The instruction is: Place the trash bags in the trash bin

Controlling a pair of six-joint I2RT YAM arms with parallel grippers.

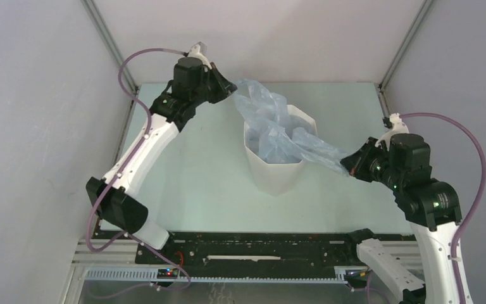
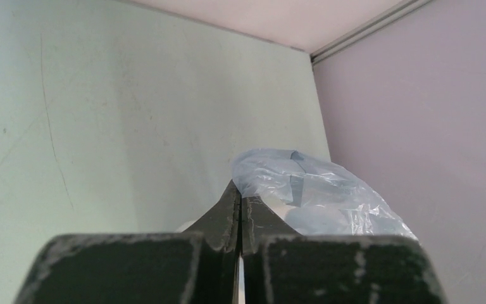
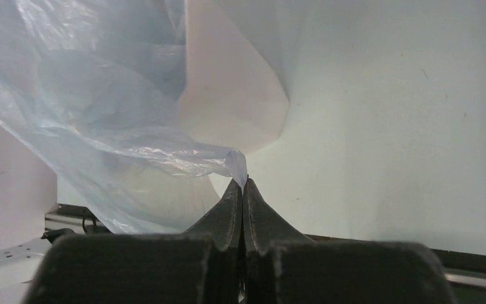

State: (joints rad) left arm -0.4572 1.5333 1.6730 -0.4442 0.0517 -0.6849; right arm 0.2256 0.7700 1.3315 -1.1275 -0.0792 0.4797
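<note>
The pale-blue trash bag (image 1: 278,130) hangs partly inside the white faceted trash bin (image 1: 277,171), which stands upright mid-table. My left gripper (image 1: 233,88) is shut on the bag's upper left edge, up and to the left of the bin's mouth. My right gripper (image 1: 348,166) is shut on the bag's right edge, which is pulled out over the bin's right rim. In the left wrist view the bag (image 2: 316,196) bulges just beyond the shut gripper (image 2: 240,197). In the right wrist view the film (image 3: 101,107) runs from the shut gripper (image 3: 243,183) to the bin (image 3: 228,95).
Grey enclosure walls (image 1: 31,95) stand to the left, the back and the right. The pale-green table (image 1: 196,183) ends at a black rail (image 1: 259,244) by the arm bases.
</note>
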